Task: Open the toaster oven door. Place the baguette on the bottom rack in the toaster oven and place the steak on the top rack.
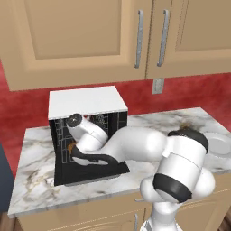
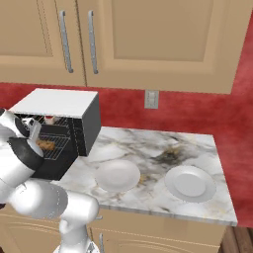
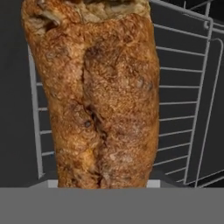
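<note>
Here the room is a kitchen corner: tan wall cabinets (image 2: 148, 39) with grey bar handles hang above a deep red backsplash (image 2: 197, 111), where a pale wall outlet (image 2: 151, 99) sits. Below runs a white and grey marble counter (image 2: 168, 148) over tan base cabinets. The toaster oven (image 1: 85, 101), black with a flat white top, stands toward the counter's left end, and the toaster oven door (image 1: 94, 173) lies folded down flat on the marble. The arm reaches into the cavity, so the gripper is hidden in both base views. In the hand view the baguette (image 3: 96, 96) looms close against a grey wire rack (image 3: 183, 100); in the right base view it lies on the bottom rack (image 2: 58, 146). Whether the jaws are parted or clamped on the loaf I cannot tell. Two white plates (image 2: 117, 175) (image 2: 190, 184) rest on the marble to the oven's right, near each other, apart
</note>
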